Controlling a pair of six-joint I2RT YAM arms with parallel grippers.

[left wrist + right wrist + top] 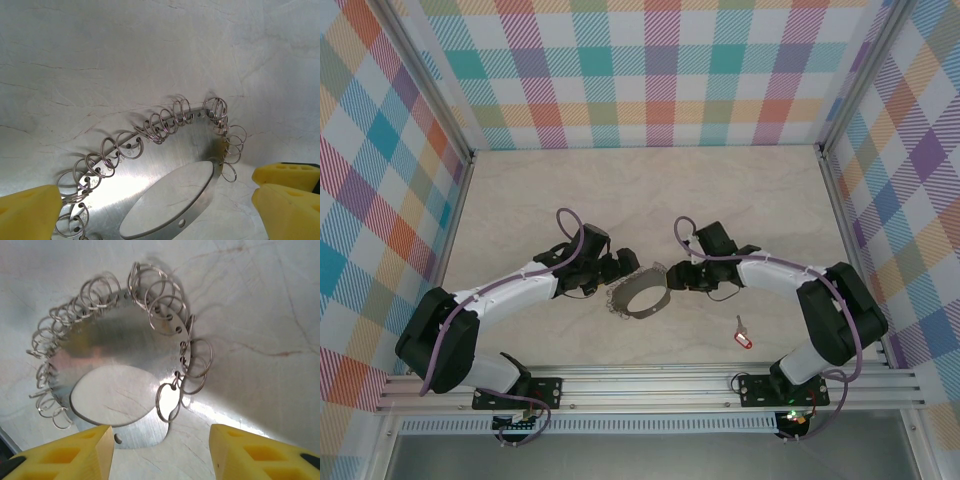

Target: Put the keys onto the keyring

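Note:
The keyring is a flat grey metal ring fringed with small wire loops, lying on the table between the two arms. My left gripper is at its left rim, open, with its yellow fingertips well apart on either side of the keyring and not touching it. My right gripper is at the right rim, only partly open. Its fingertips flank the near edge of the keyring without pinching it. One small red-headed key lies alone on the table, to the right of the ring and nearer the front.
The light marble-patterned table is walled by plaid panels on three sides. An aluminium rail with both arm bases runs along the front edge. The key lies close to the right arm's base link.

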